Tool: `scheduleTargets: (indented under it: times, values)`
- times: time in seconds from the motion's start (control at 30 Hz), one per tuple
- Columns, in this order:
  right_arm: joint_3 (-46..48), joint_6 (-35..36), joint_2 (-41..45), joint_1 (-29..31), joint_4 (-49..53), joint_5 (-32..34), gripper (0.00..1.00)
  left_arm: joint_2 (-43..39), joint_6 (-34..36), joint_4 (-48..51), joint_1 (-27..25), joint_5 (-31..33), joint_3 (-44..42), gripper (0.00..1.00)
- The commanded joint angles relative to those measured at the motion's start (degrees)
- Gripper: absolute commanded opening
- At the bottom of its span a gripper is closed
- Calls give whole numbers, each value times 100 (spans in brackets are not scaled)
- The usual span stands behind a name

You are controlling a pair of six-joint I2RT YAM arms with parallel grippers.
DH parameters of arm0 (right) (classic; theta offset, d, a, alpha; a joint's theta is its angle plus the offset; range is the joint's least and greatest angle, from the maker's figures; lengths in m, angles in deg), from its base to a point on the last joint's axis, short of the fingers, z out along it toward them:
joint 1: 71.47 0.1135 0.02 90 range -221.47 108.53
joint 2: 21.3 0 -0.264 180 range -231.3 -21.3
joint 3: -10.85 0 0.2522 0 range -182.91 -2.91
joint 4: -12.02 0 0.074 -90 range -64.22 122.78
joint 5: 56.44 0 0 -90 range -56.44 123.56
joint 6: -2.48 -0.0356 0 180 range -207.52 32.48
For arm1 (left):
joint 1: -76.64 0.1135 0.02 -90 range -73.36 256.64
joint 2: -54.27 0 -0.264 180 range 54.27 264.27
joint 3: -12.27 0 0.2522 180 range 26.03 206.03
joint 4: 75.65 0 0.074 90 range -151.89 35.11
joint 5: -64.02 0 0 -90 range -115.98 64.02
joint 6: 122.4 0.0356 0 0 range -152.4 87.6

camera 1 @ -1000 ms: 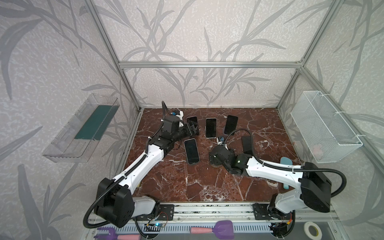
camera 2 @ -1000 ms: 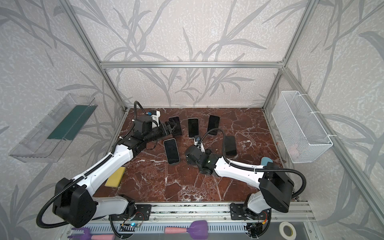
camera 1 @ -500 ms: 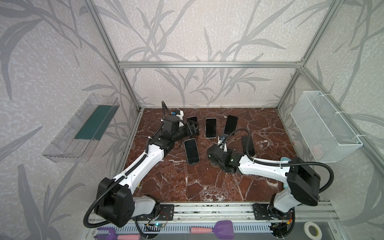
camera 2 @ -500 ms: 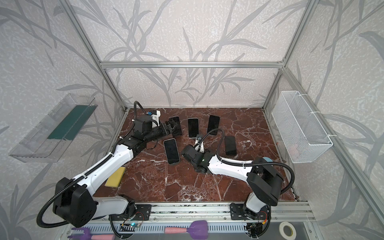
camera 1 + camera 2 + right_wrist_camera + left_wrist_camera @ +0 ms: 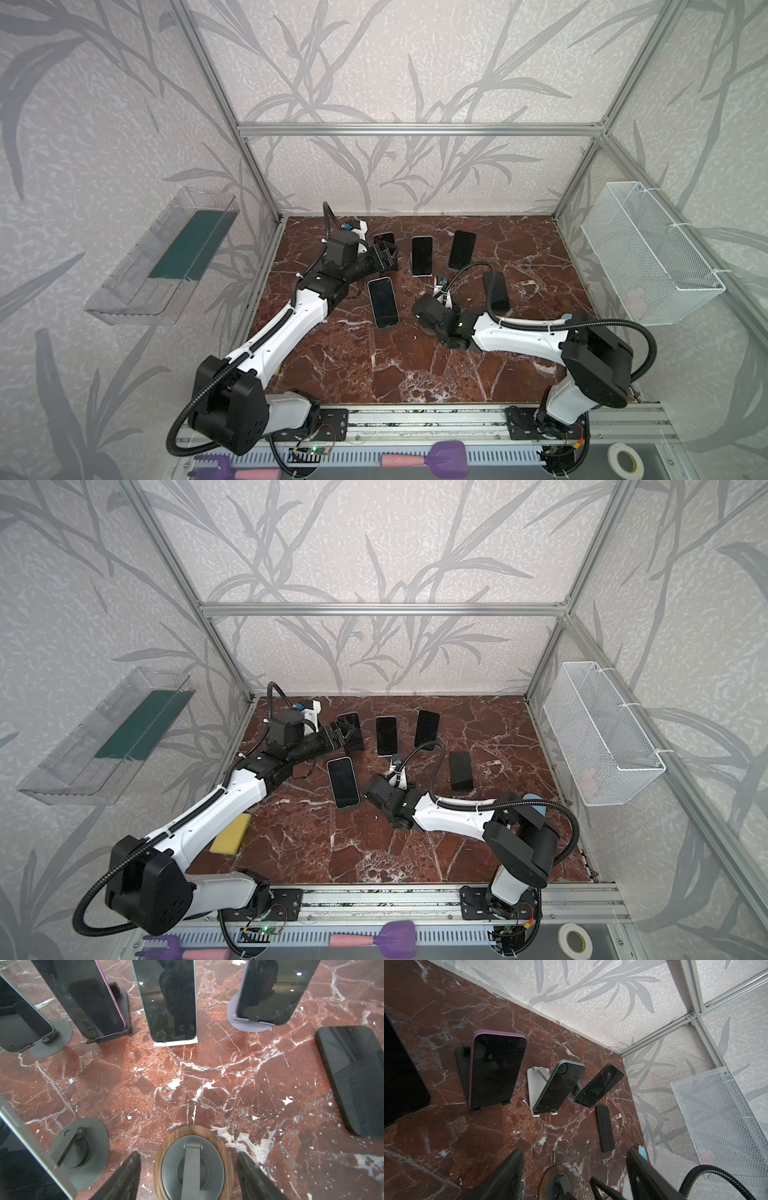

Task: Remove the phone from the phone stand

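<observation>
Several phones lean on stands: a purple-cased one (image 5: 496, 1070), a teal one (image 5: 558, 1088), a dark one (image 5: 598, 1086), and a silver-edged phone (image 5: 383, 302) nearer the front. My right gripper (image 5: 188, 1154) straddles an empty wood-rimmed phone stand (image 5: 191, 1169), with slim gaps between its fingers (image 5: 128, 1174) and the rim; in a top view its head (image 5: 430, 313) hides that stand. My left gripper (image 5: 574, 1152) hovers high by the back-left phone (image 5: 384, 241), open, nothing between its fingers.
A black case (image 5: 496, 291) lies flat right of the phones. A yellow sponge (image 5: 230, 833) sits under the left arm. A white wire basket (image 5: 648, 253) hangs on the right wall and a clear tray (image 5: 166, 253) on the left wall.
My right arm has shifted a little to the left and its jaws have narrowed around the wood-rimmed stand. The left arm has not moved.
</observation>
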Motion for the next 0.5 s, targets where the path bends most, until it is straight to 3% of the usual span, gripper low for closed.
scheduleTargets:
  times: [0.0, 0.47]
  values:
    - [158, 295, 375, 38, -117, 136, 67, -129, -5, -101, -22, -21, 21, 78]
    - [579, 1445, 1296, 21, -319, 357, 66, -238, 5, -123, -35, -83, 18, 78]
